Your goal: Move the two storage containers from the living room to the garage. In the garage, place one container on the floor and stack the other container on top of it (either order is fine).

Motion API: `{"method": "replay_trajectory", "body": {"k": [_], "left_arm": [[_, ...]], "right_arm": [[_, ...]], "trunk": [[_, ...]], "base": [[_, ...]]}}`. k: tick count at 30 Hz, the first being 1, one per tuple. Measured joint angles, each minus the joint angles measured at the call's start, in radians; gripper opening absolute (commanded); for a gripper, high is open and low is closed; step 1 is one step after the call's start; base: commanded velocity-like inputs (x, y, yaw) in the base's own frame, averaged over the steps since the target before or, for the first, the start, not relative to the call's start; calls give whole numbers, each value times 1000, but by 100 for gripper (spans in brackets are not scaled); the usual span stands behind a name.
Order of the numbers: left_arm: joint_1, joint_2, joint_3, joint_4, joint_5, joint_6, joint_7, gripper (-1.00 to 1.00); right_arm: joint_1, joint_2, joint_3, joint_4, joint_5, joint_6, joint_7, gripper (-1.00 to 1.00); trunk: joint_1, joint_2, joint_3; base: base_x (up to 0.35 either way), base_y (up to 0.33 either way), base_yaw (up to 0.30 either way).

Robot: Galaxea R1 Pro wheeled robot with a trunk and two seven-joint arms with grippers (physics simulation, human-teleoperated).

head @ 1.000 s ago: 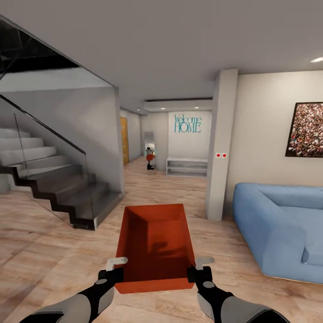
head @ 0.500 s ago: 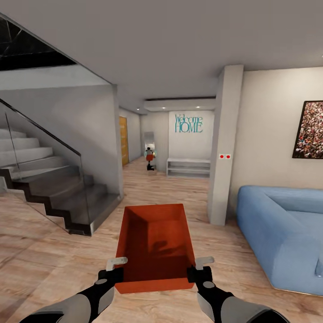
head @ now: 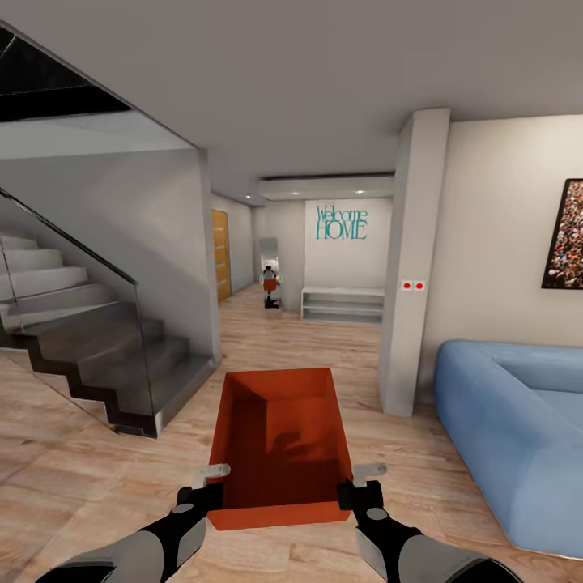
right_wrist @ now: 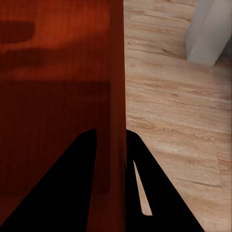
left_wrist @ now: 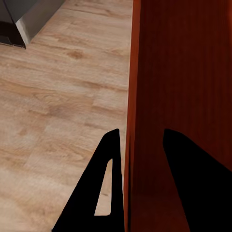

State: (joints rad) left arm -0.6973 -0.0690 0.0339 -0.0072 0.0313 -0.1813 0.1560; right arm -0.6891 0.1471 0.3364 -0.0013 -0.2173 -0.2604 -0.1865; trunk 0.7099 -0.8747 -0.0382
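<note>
- One bin (head: 279, 441) is in my grasp, orange-red and open-topped, held out in front of me above the wood floor (head: 97, 478), its long axis pointing away from me.
- My left gripper (head: 209, 483) is clamped on the bin's left wall near the close corner; in the left wrist view the wall (left_wrist: 130, 121) runs between my two dark fingers (left_wrist: 104, 188), one outside and one inside the bin.
- My right gripper (head: 362, 481) is clamped on the right wall at the matching corner; the right wrist view shows that wall (right_wrist: 116, 96) pinched between my fingers (right_wrist: 140, 188) in the same way.
- The bin's inside is bare, with a soft shadow across its bottom.
- I am in a room with light plank flooring; the bin hangs over it, not touching.
- To my left stands a staircase (head: 89, 340) with dark treads and a glass side panel.
- To my right is a blue sofa (head: 518, 421), and above it a framed picture (head: 567, 235) on the pale wall.
- A white pillar (head: 413, 259) with two small red dots stands between the sofa and the hallway ahead.
- Far down the hallway a wall bears the teal words "Welcome HOME" (head: 340, 223), above a low white shelf (head: 342, 304).
- A wooden door (head: 221, 255) is on the hallway's left side.
</note>
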Motion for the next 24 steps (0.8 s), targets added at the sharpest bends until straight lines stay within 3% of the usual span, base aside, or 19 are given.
{"method": "replay_trajectory", "body": {"k": [11,24], "left_arm": [[0,0,1,0,-1,0,0,-100],[0,0,2,0,-1,0,0,-100]], "right_arm": [[0,0,-1,-1,1,1,0,-100],[0,0,-1,-1,2,1,0,-100]], "trunk": [[0,0,0],[0,0,0]], "base": [[323,0,0],[323,0,-96]]}}
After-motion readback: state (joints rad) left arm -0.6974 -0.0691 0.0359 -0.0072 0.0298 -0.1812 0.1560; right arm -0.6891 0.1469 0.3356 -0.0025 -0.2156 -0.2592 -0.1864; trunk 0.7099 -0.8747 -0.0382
